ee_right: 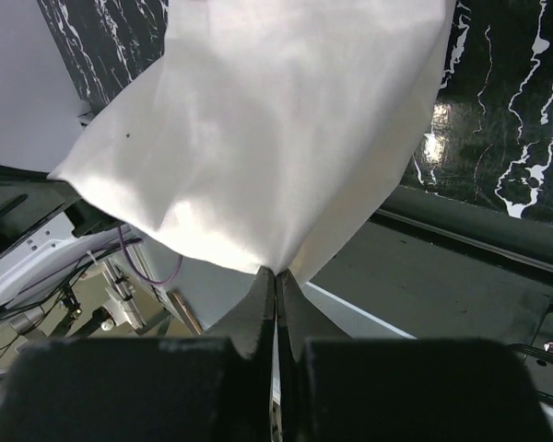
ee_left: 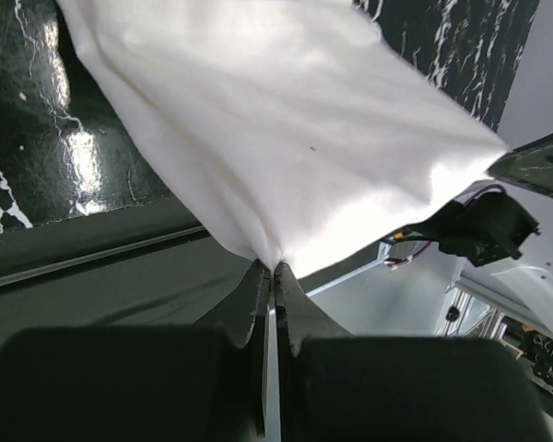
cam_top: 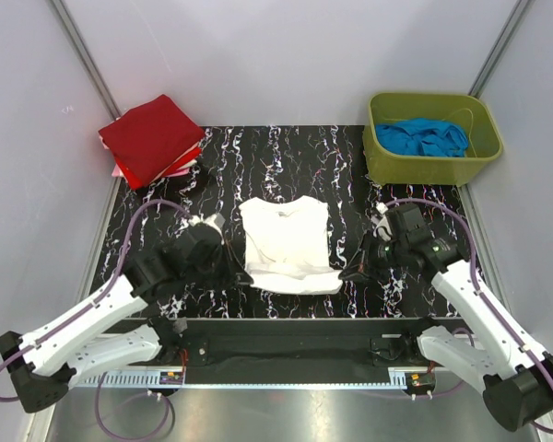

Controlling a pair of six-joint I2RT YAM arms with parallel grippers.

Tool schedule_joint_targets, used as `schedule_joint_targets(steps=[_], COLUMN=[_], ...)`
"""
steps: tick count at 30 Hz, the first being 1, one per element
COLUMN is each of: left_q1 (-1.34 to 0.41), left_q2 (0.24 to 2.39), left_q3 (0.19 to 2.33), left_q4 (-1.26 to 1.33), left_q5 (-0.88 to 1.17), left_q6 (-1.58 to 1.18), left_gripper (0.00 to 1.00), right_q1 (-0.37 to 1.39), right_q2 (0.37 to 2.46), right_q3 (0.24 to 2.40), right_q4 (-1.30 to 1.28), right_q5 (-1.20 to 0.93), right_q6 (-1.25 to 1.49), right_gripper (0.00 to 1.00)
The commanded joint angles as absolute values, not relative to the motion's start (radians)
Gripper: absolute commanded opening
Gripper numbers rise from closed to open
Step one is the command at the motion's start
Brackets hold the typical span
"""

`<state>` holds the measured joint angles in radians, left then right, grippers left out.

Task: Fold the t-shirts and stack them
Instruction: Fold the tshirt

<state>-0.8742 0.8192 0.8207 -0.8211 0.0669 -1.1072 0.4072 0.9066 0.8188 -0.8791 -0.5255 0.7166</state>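
Observation:
The white t-shirt [cam_top: 287,242] lies partly folded in the middle of the black marbled table, its near edge lifted. My left gripper [cam_top: 241,274] is shut on the shirt's near left corner; the left wrist view shows the cloth [ee_left: 286,138] pinched at the gripper [ee_left: 275,273]. My right gripper [cam_top: 347,274] is shut on the near right corner; the right wrist view shows the cloth [ee_right: 276,129] pinched at the gripper [ee_right: 276,273]. A stack of folded red and pink t-shirts [cam_top: 153,138] sits at the far left corner. The chest print is hidden.
An olive-green bin [cam_top: 431,138] holding blue cloth [cam_top: 427,138] stands at the far right. White walls close in both sides and the back. The table's near edge has a dark rail [cam_top: 286,345] between the arm bases.

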Motion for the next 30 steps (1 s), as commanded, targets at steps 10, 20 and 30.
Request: schedule_joint_targets(steps=[10, 20, 30], left_q1=[-0.710, -0.546, -0.448], left_q2=[1.035, 1.195, 1.393], left_q3=[1.064, 1.189, 1.350], left_q4=[-0.904, -0.891, -0.894], left_q5=[0.081, 0.181, 0.256], left_q6=[-0.924, -0.775, -0.657], left_gripper=[0.04, 0.04, 0.01], right_q1=[0.399, 0.296, 0.267], right_q2=[1.144, 1.359, 1.517], right_q3=[1.066, 1.239, 1.413], right_q4=[-0.897, -0.888, -0.905], right_q5=[-0.443, -0.471, -0.472], right_q6=[0.608, 0.505, 0.448], right_gripper=[0.00, 0.00, 0.00])
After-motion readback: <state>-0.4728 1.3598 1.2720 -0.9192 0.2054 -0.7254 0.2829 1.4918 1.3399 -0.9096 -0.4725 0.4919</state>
